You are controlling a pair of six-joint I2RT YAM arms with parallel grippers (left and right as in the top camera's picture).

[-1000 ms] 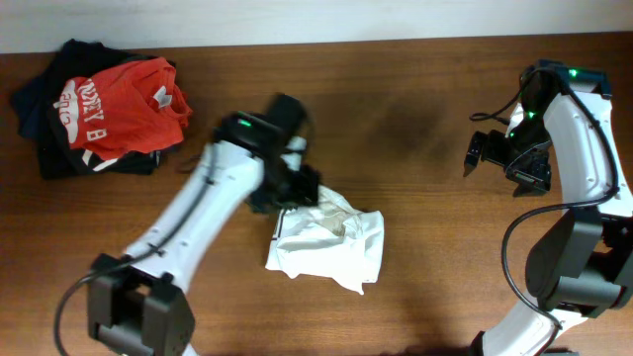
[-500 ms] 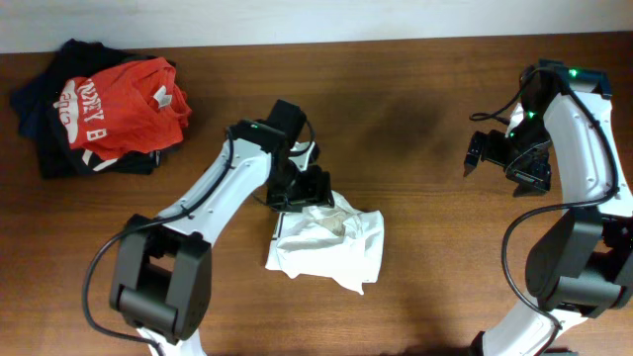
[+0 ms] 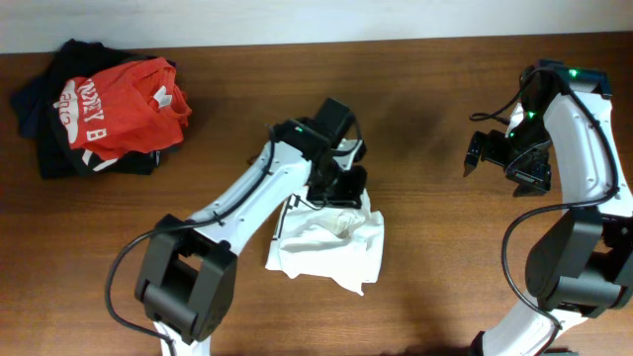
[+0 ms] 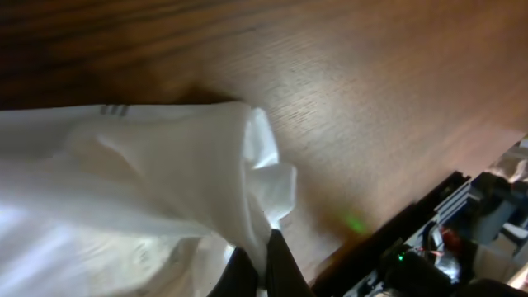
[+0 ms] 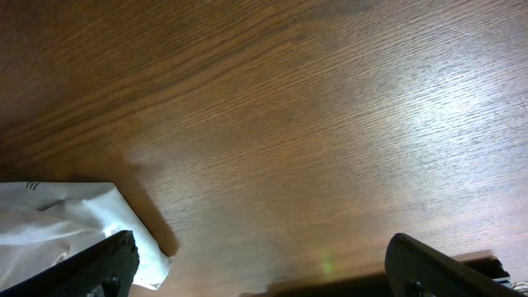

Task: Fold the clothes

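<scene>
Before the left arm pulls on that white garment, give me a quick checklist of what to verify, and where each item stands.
1. Left end effector closed on a corner of the white garment: ok.
2. Number of fabric layers in that pinch: cannot tell.
3. Garment lying flat, ready for a fold: not ok, it is crumpled in a heap.
4. Right end effector open, empty and apart from the garment: ok.
5. Red T-shirt pile apart from the garment: ok.
6. Bare table beside the garment to spread it on: ok.
</scene>
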